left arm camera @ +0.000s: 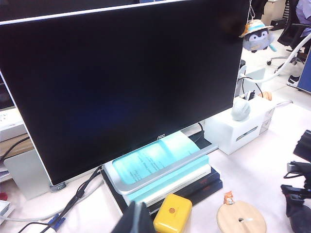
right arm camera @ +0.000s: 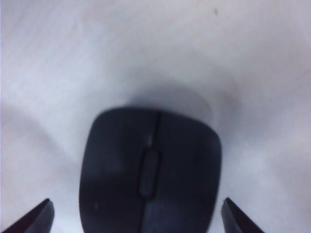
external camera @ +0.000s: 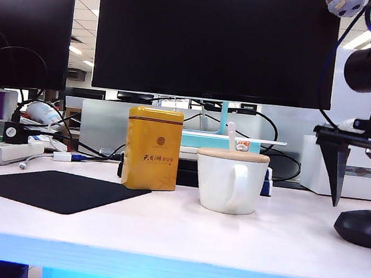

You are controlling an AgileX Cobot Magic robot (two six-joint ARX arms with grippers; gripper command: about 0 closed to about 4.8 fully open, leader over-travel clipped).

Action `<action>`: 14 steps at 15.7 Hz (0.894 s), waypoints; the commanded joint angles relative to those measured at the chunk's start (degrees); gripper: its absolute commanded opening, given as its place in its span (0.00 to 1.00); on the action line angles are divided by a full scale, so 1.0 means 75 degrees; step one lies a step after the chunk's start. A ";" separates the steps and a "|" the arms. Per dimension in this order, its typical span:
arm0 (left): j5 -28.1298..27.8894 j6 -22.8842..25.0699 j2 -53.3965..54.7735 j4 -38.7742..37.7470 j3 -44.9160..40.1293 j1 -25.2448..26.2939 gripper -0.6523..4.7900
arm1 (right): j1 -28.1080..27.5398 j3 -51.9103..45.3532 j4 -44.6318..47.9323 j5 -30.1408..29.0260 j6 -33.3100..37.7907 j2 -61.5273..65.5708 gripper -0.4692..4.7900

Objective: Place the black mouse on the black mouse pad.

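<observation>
The black mouse (external camera: 362,227) lies on the white table at the far right. In the right wrist view the black mouse (right arm camera: 149,170) sits directly below the camera, scroll wheel up. My right gripper (right arm camera: 137,204) is open, one fingertip on each side of the mouse with table showing in the gaps. In the exterior view one right finger (external camera: 336,171) points down just left of the mouse. The black mouse pad (external camera: 52,189) lies flat at the left, bare. My left gripper (left arm camera: 137,219) hangs shut and empty above the table in front of the monitor; it is out of the exterior view.
A yellow tin (external camera: 152,148) and a white mug (external camera: 229,182) with a wooden lid stand mid-table between mouse and pad. Behind them is a big monitor (external camera: 214,38) on stacked books. A white box (external camera: 359,173) sits at the back right, a power strip (external camera: 6,152) at the left.
</observation>
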 commanded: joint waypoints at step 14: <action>0.0076 -0.0023 -0.0035 -0.0029 0.0041 0.0006 0.11 | -0.0009 -0.0085 0.0376 0.0484 -0.0111 0.0679 0.52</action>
